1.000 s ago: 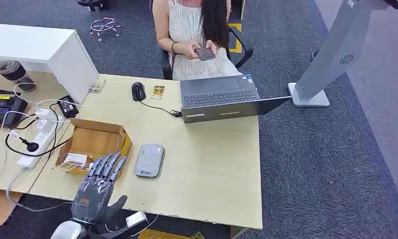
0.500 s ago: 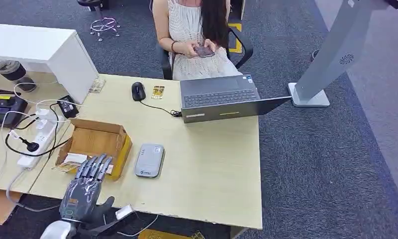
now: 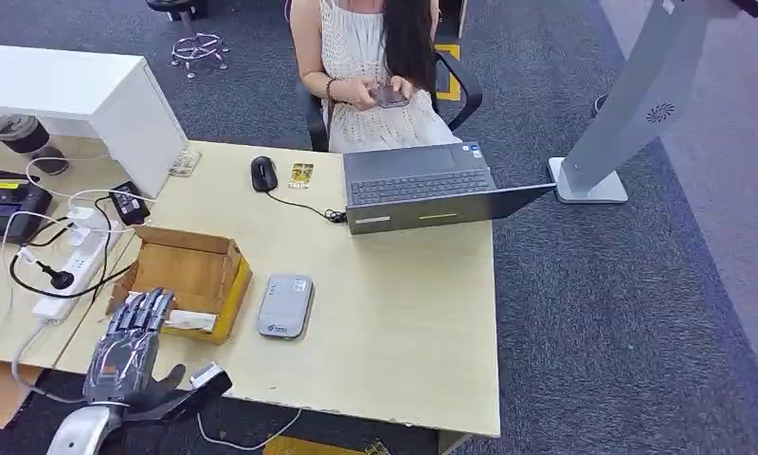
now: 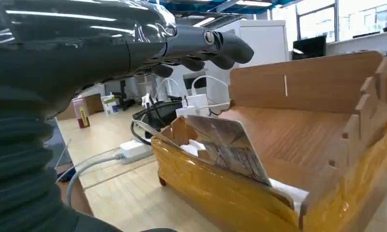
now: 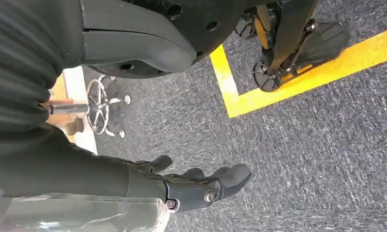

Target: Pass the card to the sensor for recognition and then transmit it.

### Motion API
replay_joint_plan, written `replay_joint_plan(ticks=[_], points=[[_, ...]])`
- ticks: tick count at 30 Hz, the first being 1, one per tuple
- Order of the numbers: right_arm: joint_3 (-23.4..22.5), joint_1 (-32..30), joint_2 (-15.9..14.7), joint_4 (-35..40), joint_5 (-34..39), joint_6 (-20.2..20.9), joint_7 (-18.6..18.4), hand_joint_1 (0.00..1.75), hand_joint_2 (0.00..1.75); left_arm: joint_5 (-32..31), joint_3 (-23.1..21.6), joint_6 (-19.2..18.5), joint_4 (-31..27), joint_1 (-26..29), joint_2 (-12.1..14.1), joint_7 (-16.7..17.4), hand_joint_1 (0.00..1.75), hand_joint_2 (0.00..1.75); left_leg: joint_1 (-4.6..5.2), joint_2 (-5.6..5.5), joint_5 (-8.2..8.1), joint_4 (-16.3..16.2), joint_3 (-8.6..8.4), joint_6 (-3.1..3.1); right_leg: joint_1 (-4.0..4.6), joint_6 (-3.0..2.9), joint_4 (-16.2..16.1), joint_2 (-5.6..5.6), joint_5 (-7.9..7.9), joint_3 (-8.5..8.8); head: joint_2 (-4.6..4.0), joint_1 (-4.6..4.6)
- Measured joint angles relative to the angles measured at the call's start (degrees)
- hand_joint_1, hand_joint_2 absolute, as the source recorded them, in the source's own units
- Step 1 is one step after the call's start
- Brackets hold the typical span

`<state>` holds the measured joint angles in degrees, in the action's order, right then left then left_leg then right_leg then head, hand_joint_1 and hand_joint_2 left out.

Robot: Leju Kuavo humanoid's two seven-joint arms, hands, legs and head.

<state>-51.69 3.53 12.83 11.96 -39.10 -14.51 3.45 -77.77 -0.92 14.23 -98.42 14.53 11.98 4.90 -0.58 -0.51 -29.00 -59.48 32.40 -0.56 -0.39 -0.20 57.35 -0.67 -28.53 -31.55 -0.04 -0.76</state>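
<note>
Cards lie in my cardboard box [image 3: 188, 275] at the near left of the desk [image 3: 394, 322]; one card [image 4: 230, 145] leans tilted against the box's near wall in my left wrist view, its printed face too blurred for me to read, with white cards under it. In the head view I see a pale card [image 3: 188, 320] at the box's near edge, just beside my fingertips.

My left hand [image 3: 126, 349] comes up from below the desk's near edge, its forearm cut off by the frame. Its fingers are stretched forward and spread a little, reaching over the near left corner of the box, thumb out toward the sensor's side. It holds nothing. From the wrist camera the fingers [image 4: 215, 46] hang above the box opening, apart from the cards; whether any fingertip touches the box wall I cannot tell.

My right hand [image 5: 201, 186] hangs over dark carpet near a yellow floor line [image 5: 298, 79], fingers loosely curled and parted, nothing in them.

Right of the box, close beside it, lies the grey sensor [image 3: 285, 305]. Beyond the box stand a mouse [image 3: 263, 173] and an open laptop [image 3: 423, 185]; behind that a seated person [image 3: 375, 66] holds a phone. Left of the box lies a white power strip [image 3: 67, 270] with cables.
</note>
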Motion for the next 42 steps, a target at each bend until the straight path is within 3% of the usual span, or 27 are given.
replay_joint_plan(ticks=[42], points=[[0.0,0.0,0.0,0.0,-2.32,0.15,0.0,0.0,1.75,-2.4,2.45,-1.9,0.09,-3.91,-1.0,-0.13,0.0,1.75,-0.01,0.0,0.01,0.0,-0.02,0.0,0.0,0.0,0.0,0.01,0.01,0.0,0.0,0.0]])
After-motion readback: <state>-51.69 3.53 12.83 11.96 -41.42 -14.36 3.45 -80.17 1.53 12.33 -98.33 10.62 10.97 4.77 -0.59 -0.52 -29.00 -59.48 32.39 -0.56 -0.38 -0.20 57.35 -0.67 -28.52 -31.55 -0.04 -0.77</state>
